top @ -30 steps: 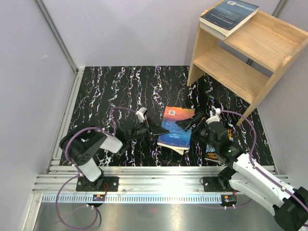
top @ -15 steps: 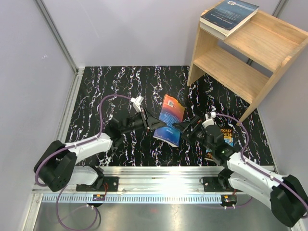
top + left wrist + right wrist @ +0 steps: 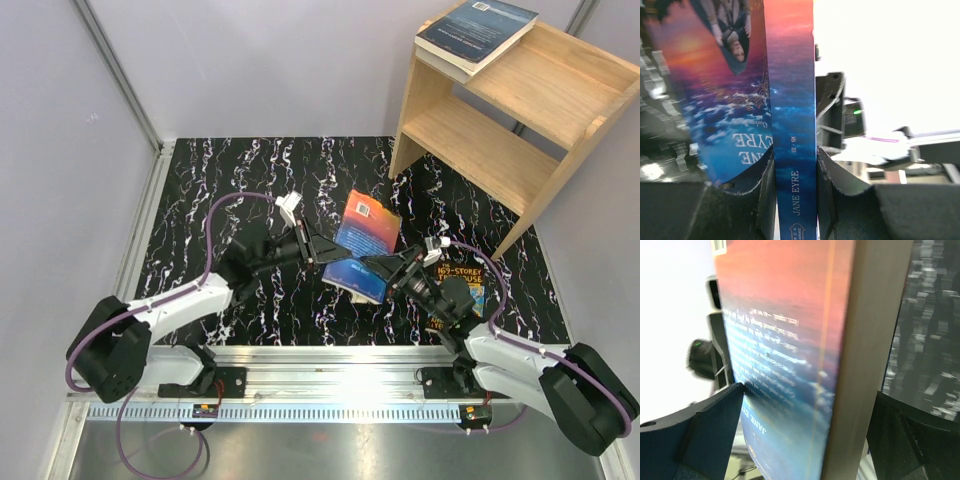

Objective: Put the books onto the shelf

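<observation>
A blue and orange "Jane Eyre" book (image 3: 368, 228) is held tilted up above the black marbled table. My left gripper (image 3: 322, 253) is shut on its spine; in the left wrist view the spine (image 3: 792, 125) runs straight between the two fingers of that gripper (image 3: 795, 195). My right gripper (image 3: 383, 268) stands open and wide around the book's opposite side. In the right wrist view, the back cover (image 3: 785, 365) and page edge fill the gap of that gripper (image 3: 809, 392). The wooden shelf (image 3: 500, 140) stands at the back right, with a dark blue-grey book (image 3: 478, 30) on top.
A blue-yellow "Treehouse" book (image 3: 460, 283) lies flat on the table at the right, partly under my right arm. A metal rail (image 3: 140, 250) borders the table's left edge. Grey walls close in the left and back.
My left arm has stretched out and lifted the Jane Eyre book off the table, tipping it up. My right arm has shifted a little, its jaws still wide around the book.
</observation>
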`<state>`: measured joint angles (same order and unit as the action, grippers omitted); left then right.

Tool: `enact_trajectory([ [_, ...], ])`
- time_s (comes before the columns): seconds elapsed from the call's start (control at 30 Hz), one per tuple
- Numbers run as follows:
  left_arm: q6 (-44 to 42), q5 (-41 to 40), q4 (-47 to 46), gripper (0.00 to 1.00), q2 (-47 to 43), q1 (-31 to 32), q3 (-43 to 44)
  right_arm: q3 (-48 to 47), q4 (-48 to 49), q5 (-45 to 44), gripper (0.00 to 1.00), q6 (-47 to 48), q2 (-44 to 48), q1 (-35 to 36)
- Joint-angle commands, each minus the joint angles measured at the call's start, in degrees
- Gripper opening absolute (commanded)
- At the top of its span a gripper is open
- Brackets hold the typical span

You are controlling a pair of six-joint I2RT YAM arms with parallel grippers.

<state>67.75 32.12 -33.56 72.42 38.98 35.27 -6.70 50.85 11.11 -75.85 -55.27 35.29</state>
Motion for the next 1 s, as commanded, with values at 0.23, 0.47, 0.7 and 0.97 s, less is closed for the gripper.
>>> enact_trajectory([
  [0.23, 0.7, 0.8, 0.6, 0.00, -11.4, -0.3, 20.1, -4.7, 12.6, 10.9, 1.00, -2.7, 7.8, 1.0],
  [0.47, -2.8, 0.9, 15.9, 0.00, -14.3, -1.2, 35.7, -6.3, 17.8, 6.5, 1.00, -9.1, 12.9, 0.9],
  [0.7, -1.5, 0.8, 16.2, 0.00, -15.3, -1.3, 37.2, -16.1, 24.5, 6.9, 1.00, -13.8, 9.9, 1.0],
  [0.97, -1.7, -0.4, 16.1, 0.00, -15.9, -1.3, 33.4, -21.2, 36.4, 4.5, 1.00, -16.4, 5.1, 1.0],
])
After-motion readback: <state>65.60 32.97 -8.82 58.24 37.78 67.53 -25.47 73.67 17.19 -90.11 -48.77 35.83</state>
